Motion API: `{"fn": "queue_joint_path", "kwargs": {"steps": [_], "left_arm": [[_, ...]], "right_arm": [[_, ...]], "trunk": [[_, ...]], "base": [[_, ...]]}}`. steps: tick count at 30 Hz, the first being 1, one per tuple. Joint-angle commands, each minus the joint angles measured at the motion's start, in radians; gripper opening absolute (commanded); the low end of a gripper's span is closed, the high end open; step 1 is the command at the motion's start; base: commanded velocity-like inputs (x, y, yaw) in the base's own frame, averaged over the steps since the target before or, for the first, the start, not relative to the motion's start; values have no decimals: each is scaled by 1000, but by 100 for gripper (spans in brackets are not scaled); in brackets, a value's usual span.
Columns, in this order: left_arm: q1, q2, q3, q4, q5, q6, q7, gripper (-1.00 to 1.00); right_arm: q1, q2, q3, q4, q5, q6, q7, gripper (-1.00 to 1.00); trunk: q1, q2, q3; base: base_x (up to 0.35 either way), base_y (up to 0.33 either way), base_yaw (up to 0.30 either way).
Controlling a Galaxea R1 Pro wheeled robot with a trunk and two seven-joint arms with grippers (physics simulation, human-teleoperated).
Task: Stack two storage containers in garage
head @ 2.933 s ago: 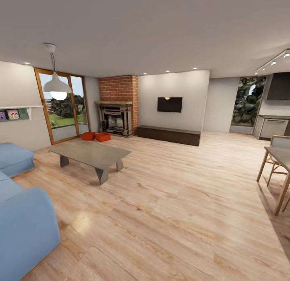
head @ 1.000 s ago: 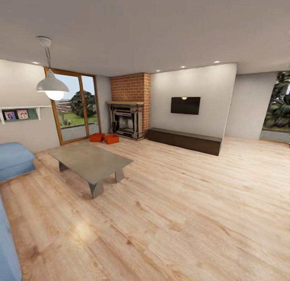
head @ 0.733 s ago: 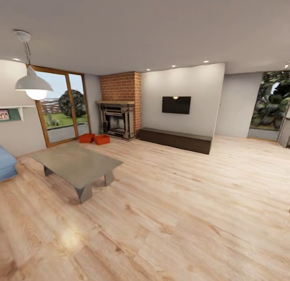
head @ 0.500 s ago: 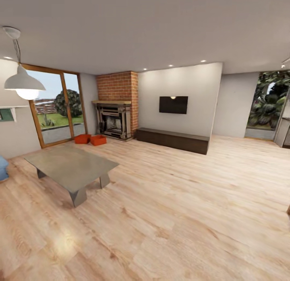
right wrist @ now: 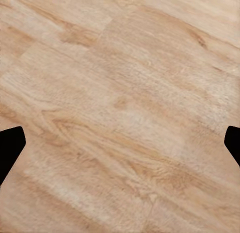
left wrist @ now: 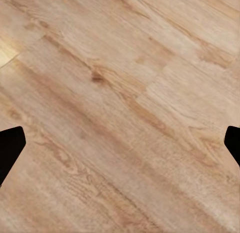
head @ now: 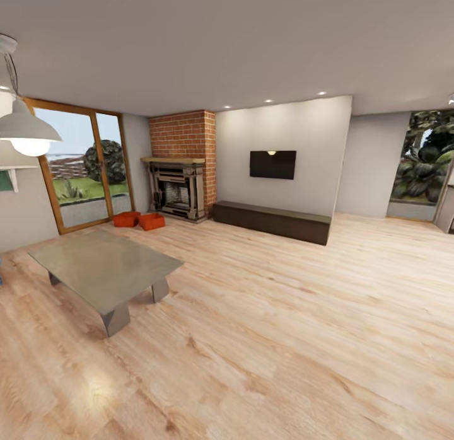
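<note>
The head view covers the living room (head: 252, 314), with its light wood-plank flooring running to the far wall. The two storage containers (head: 139, 220) sit side by side on that flooring, touching or nearly so, just in front of the dark fireplace (head: 177, 195) and beside the wood-framed glass doors (head: 82, 169). A grey coffee table (head: 104, 270) stands between the camera and the containers, at the left of the view. A wall-mounted television (head: 272, 164) hangs above a long dark low cabinet (head: 271, 220) to the right of the brick chimney. A white pendant lamp (head: 22, 128) hangs at the upper left edge. Compared with the picture from half a second ago, the whole scene has shifted: the coffee table appears larger and nearer, the lamp sits further toward the left edge, and the blue seat is almost gone from the left border. This is camera travel; the containers keep their place by the fireplace. In the left wrist view, the left gripper (left wrist: 120, 143) is spread wide, its dark fingertips at opposite edges with only plank flooring between them. In the right wrist view, the right gripper (right wrist: 120, 143) is likewise spread wide and holds nothing.
</note>
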Motion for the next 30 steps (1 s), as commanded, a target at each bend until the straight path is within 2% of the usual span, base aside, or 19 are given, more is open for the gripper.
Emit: {"fn": "queue_joint_path", "kwargs": {"steps": [1,10,30], "left_arm": [[-2,-1,-6,4,9,-6,-3,100],[-2,-1,-6,5,9,-5,-2,100],[-2,-2,-6,5,9,-6,-2,100]], "right_arm": [[0,-1,8,-1,-8,-1,-7,100],[0,-1,8,-1,-7,-1,-7,100],[0,-1,8,-1,-7,-1,-7,100]], "trunk": [[1,-1,-1],[1,-1,-1],[1,-1,-1]], "base": [[328,-15,96],[327,-114,206],[315,-169,8]]}}
